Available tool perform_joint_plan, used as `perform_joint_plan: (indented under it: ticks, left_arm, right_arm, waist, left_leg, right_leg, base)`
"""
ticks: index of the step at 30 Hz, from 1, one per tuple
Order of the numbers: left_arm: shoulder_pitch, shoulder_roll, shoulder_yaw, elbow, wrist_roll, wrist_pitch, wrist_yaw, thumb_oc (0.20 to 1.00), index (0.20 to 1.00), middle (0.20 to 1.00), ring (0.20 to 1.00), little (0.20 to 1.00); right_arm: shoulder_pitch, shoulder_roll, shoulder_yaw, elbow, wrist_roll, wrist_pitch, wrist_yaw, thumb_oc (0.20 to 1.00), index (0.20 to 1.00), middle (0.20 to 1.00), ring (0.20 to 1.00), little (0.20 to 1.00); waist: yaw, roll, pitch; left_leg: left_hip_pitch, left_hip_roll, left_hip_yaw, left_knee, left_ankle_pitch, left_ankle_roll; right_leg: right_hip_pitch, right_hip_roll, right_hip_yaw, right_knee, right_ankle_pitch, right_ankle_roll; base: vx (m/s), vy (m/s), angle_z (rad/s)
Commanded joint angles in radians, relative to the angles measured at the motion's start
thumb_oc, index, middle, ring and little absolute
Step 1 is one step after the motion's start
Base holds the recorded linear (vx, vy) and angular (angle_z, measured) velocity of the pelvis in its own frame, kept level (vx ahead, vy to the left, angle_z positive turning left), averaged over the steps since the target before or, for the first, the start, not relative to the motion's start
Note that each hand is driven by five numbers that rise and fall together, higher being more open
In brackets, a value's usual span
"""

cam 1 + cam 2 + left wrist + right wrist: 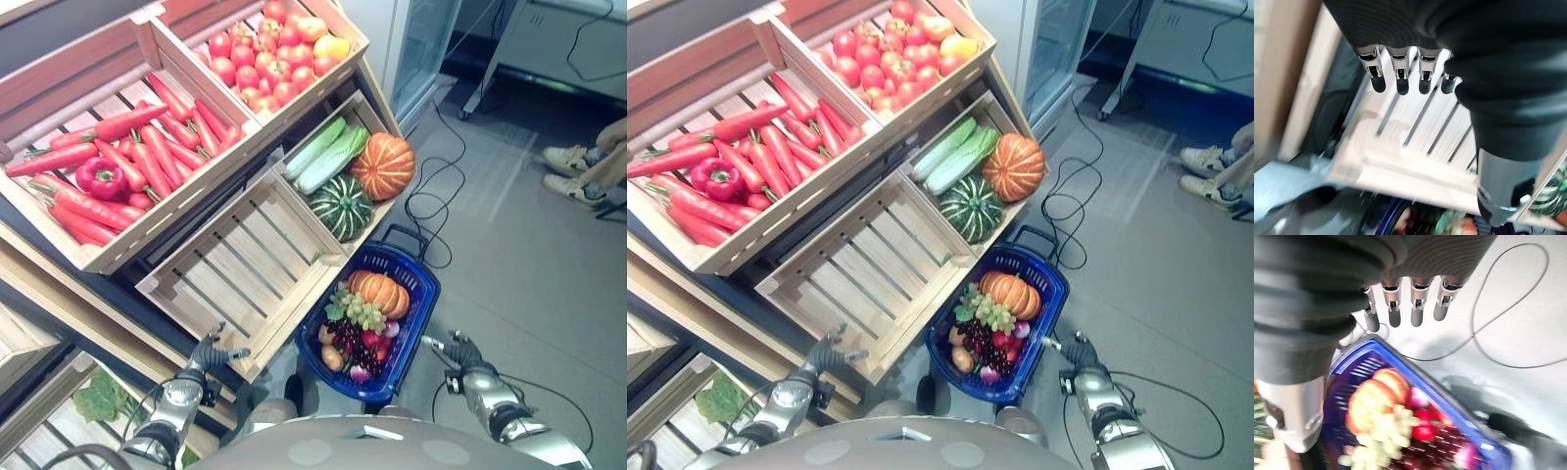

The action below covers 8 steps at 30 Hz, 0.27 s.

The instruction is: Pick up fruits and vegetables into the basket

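Left eye view gives you the basket (416,294), blue, on the floor just beside the stand's lower corner, holding an orange pumpkin (379,291), green grapes (361,313), dark grapes (349,338) and a few small red and tan fruits. Your left hand (210,352) hangs over the near edge of the empty crate (245,264), fingers straight and holding nothing; its wrist view shows the fingers (1401,78) in a loose row above the bare slats. Your right hand (460,350) hovers just off the basket's right rim, also open and empty; from its wrist you see its fingers (1417,308) extended over the grey floor, with the basket's rim and fruit below them. Up on the stand, next to the empty crate, a compartment holds a second orange pumpkin (383,165), a green striped squash (341,207) touching it, and pale green cabbage (328,152) lying lengthways. Above sit a crate of carrots (147,147) with one red pepper (100,176) among them, and a crate of tomatoes (260,54) with a yellow fruit (331,45) at its far corner. A person's shoes (573,171) show on the floor at far right
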Motion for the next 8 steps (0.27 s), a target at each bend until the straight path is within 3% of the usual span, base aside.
perform_joint_plan:
  ticks: [1, 8]
  left_arm:
    - [-0.047, 0.002, 0.016, 0.097, 0.015, 0.017, -0.061, 1.0, 1.0, 1.0, 1.0, 1.0]
    - [-0.039, -0.04, 0.038, 0.187, -0.011, 0.083, -0.136, 1.0, 1.0, 1.0, 1.0, 1.0]
  right_arm:
    - [-0.018, 0.04, -0.004, 0.048, -0.016, 0.016, 0.042, 1.0, 1.0, 1.0, 1.0, 1.0]
    - [0.02, 0.064, -0.034, 0.208, -0.058, 0.062, 0.106, 1.0, 1.0, 1.0, 1.0, 1.0]
  waist:
    - [-0.004, -0.049, 0.003]
    - [-0.03, -0.038, 0.006]
  left_leg:
    - [-0.001, -0.003, 0.054, 0.006, -0.026, 0.002]
    - [0.022, 0.007, 0.082, 0.009, -0.044, 0.002]
  right_leg:
    - [-0.007, -0.098, 0.044, -0.012, 0.095, 0.093]
    - [-0.001, -0.103, 0.058, 0.0, 0.081, 0.095]
  base:
    - [0.05, 0.007, -0.02]
    - [0.03, 0.022, -0.12]
